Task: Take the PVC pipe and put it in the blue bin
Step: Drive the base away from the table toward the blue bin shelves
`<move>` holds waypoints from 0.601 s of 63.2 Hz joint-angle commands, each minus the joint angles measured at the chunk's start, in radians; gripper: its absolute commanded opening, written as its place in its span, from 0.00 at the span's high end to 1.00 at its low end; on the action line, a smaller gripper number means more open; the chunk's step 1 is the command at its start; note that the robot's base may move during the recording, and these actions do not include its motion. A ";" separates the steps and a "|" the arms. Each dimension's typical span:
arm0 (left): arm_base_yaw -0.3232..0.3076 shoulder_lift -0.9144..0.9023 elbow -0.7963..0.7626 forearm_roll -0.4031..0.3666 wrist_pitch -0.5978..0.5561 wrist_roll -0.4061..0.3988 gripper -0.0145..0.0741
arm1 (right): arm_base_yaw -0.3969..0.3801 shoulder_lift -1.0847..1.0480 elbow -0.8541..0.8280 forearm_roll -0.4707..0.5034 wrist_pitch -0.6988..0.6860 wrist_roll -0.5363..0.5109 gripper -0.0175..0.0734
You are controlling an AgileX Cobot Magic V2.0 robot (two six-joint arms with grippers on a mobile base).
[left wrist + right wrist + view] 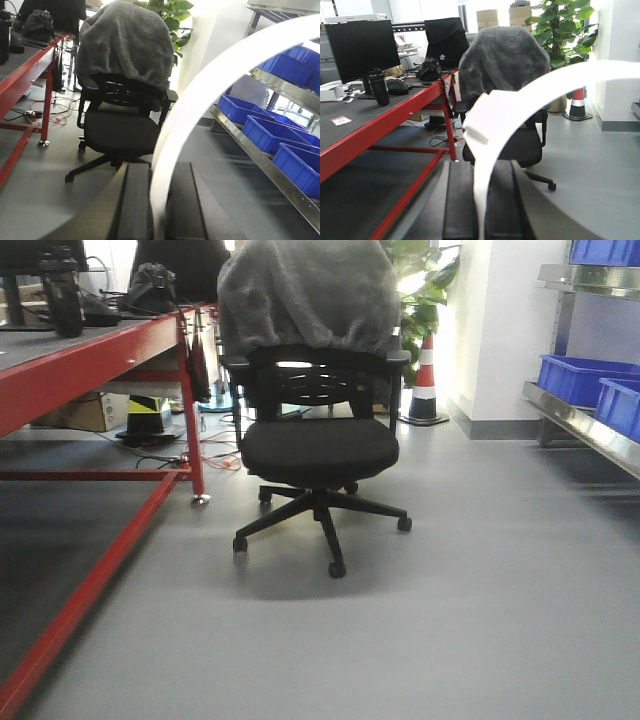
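PVC pipe (170, 150) clamped in left fingers (135, 205) and right fingers (460, 205) over grey floor (480, 620).

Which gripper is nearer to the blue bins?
Left, it seems. The left gripper has the blue bins close beside it; the right gripper is farther, near the red table.

Standing here, I can read no writing anywhere. A small card (340, 120) near the front edge of the red worktop (395, 117) bears a red mark and some print, too small to make out. The only plain markings are wordless ones: red and white bands on the traffic cone (425, 380) by the far wall, and yellow and black hazard stripes on an object (145, 412) on the floor under the worktop.
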 commanded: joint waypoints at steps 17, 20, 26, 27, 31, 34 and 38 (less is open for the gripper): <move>0.002 -0.006 -0.002 -0.005 -0.028 -0.005 0.96 | 0.001 -0.003 0.004 -0.004 -0.029 -0.003 0.99; 0.002 -0.006 -0.002 -0.005 -0.028 -0.005 0.96 | 0.001 -0.003 0.004 -0.004 -0.029 -0.003 0.99; 0.002 -0.006 -0.002 -0.005 -0.028 -0.005 0.96 | 0.001 -0.003 0.004 -0.004 -0.029 -0.003 0.99; 0.002 -0.006 -0.002 -0.005 -0.028 -0.005 0.96 | 0.001 -0.003 0.004 -0.004 -0.029 -0.003 0.99; 0.002 -0.006 -0.002 -0.005 -0.028 -0.005 0.96 | 0.001 -0.003 0.004 -0.004 -0.029 -0.003 0.99; 0.002 -0.006 -0.002 -0.005 -0.028 -0.005 0.96 | 0.001 -0.003 0.004 -0.004 -0.029 -0.003 0.99; 0.002 -0.006 -0.002 -0.005 -0.028 -0.005 0.96 | 0.001 -0.003 0.004 -0.004 -0.029 -0.003 0.99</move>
